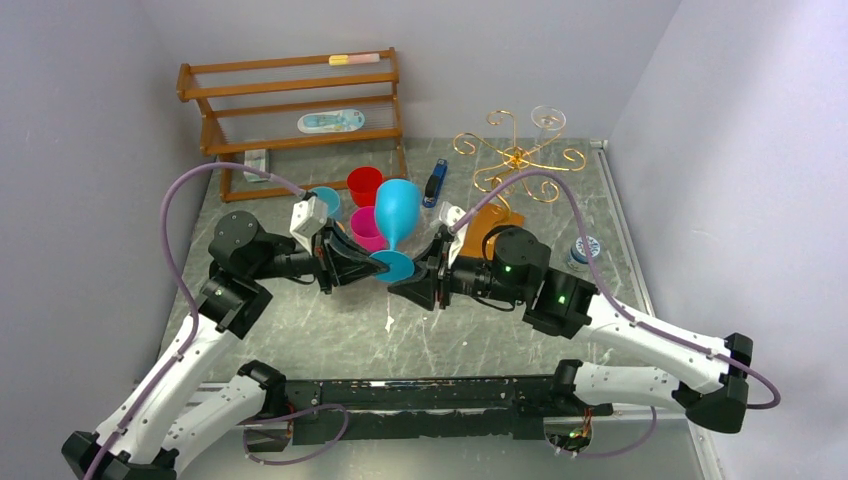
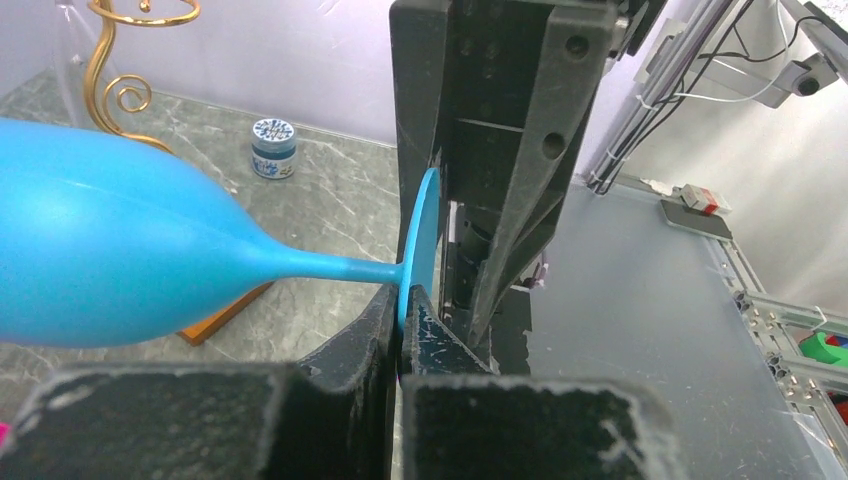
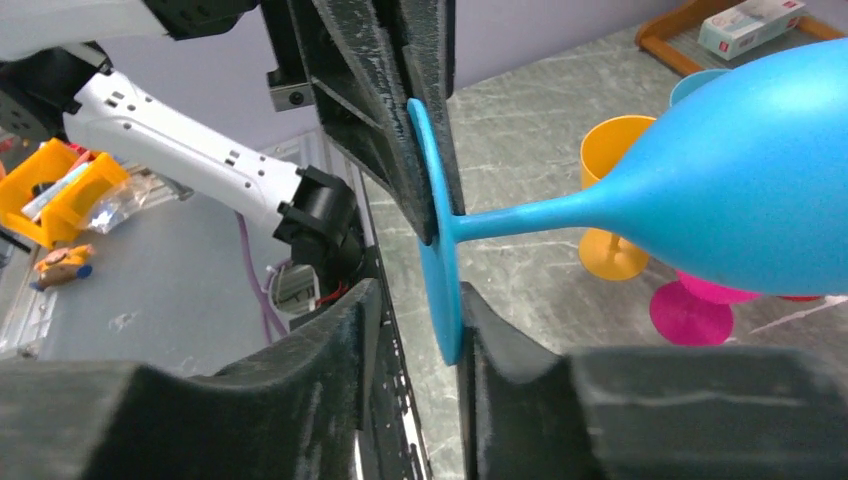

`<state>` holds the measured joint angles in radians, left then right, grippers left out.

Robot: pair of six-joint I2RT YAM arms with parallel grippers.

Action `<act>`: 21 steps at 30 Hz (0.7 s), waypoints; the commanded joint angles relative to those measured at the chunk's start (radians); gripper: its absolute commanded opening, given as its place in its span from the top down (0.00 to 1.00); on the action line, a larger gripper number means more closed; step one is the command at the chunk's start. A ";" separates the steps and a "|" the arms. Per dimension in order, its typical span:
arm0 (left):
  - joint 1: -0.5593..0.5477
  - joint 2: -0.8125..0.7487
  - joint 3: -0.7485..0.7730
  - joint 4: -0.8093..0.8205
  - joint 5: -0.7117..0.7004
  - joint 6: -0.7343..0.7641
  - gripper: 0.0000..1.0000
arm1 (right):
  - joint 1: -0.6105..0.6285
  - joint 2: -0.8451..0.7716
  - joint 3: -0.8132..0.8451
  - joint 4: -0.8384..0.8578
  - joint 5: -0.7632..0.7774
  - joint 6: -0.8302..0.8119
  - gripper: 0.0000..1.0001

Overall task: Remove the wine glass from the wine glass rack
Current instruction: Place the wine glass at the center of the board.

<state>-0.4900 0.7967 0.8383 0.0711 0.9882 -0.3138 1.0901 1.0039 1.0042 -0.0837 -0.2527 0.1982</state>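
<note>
A blue wine glass (image 1: 397,208) is held tilted above the middle of the table, bowl toward the back. My left gripper (image 1: 372,262) is shut on the rim of its flat foot (image 2: 420,235). The right gripper (image 1: 405,273) faces it from the other side and stands open around the same foot (image 3: 440,290); one finger (image 3: 500,340) lies against the foot's face, the other stands apart. The wine glass rack (image 1: 515,157), gold wire on an orange base, stands at the back right, apart from both grippers. A clear glass (image 1: 548,120) hangs on it.
A brown slatted wooden shelf (image 1: 290,100) stands at the back left. Red (image 1: 364,185), pink (image 1: 366,228) and teal (image 1: 326,198) cups crowd just behind the held glass. A blue item (image 1: 434,183) lies beside them, and a small jar (image 1: 585,250) sits near the right wall.
</note>
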 commanded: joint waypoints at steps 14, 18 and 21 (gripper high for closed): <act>-0.006 -0.011 0.016 -0.021 -0.011 0.061 0.95 | 0.020 -0.067 -0.168 0.389 -0.033 -0.087 0.71; -0.007 -0.019 0.007 -0.012 -0.017 0.058 0.95 | 0.020 -0.066 -0.175 0.413 -0.051 -0.086 0.76; -0.007 -0.016 0.001 -0.001 -0.014 0.049 0.95 | 0.019 -0.060 -0.167 0.409 -0.063 -0.077 0.78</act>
<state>-0.4965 0.7776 0.8387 0.0624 0.9920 -0.2939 1.0981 0.9615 0.8276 0.2253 -0.2623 0.1257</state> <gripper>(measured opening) 0.060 0.231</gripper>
